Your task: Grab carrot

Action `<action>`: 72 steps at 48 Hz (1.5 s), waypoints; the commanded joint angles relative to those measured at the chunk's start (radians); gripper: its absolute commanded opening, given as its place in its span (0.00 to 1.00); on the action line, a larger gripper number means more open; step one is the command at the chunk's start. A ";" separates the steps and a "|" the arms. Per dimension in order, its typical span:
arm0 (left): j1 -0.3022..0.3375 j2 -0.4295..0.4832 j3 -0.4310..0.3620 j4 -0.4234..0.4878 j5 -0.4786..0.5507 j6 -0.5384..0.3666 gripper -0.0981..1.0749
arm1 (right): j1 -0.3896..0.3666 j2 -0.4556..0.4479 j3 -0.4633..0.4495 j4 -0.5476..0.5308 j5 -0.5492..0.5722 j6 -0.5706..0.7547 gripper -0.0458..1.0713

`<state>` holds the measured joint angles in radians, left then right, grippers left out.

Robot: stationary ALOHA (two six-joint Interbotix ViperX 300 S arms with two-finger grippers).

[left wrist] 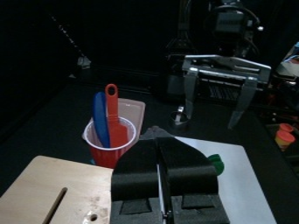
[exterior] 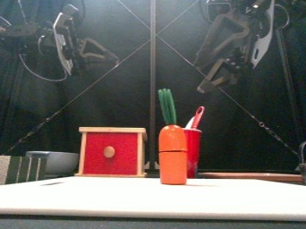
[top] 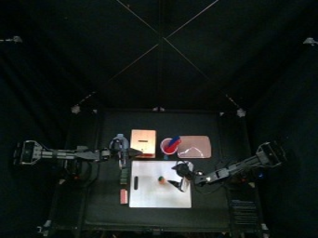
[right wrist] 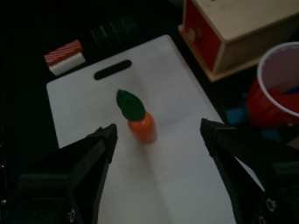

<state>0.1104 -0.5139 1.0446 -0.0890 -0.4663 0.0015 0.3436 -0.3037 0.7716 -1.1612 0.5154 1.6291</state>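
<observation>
The carrot (exterior: pixel 174 156) is a small orange stub with a green top, standing upright on the white board (exterior: pixel 153 199). In the right wrist view the carrot (right wrist: pixel 142 128) lies between and just ahead of my right gripper (right wrist: pixel 158 147), whose jaws stand wide open on either side without touching it. From above, the right gripper (top: pixel 184 171) hovers over the board's right part. My left gripper (left wrist: pixel 163 179) is shut on nothing, held back over the wooden box (left wrist: pixel 59 194) at the table's left.
A red cup (left wrist: pixel 111 142) with a blue and a red utensil stands behind the board (right wrist: pixel 105 96), next to a pale tray (top: pixel 196 146). The red-fronted wooden box (exterior: pixel 111 151) sits at the left. A small red-and-white object (right wrist: pixel 66 55) lies beside the board.
</observation>
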 commanded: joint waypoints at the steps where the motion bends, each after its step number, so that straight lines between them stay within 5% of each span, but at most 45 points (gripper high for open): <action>1: 0.002 0.000 -0.026 0.002 -0.011 0.003 0.16 | -0.002 -0.049 -0.028 0.161 0.057 -0.137 0.96; 13: 0.006 0.000 -0.018 0.012 -0.011 0.005 0.16 | -0.044 -0.118 -0.089 0.430 0.190 -0.552 0.96; 32: 0.015 0.000 -0.014 0.046 -0.011 0.005 0.16 | -0.264 -0.195 -0.155 0.741 0.281 -1.028 0.96; 41: 0.017 0.000 -0.002 0.046 -0.011 0.005 0.16 | -0.296 -0.187 -0.089 0.836 0.049 -1.074 0.96; 57: 0.005 -0.011 0.026 0.046 -0.011 0.003 0.16 | -0.293 -0.195 0.199 0.867 -0.634 -1.008 0.96; 72: -0.008 -0.012 0.043 0.043 -0.012 -0.002 0.16 | -0.296 -0.196 0.230 0.776 -0.701 -1.020 0.96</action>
<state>0.1074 -0.5216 1.1029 -0.0460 -0.4679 0.0015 0.0506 -0.4832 1.0186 -0.3590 -0.1795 0.6105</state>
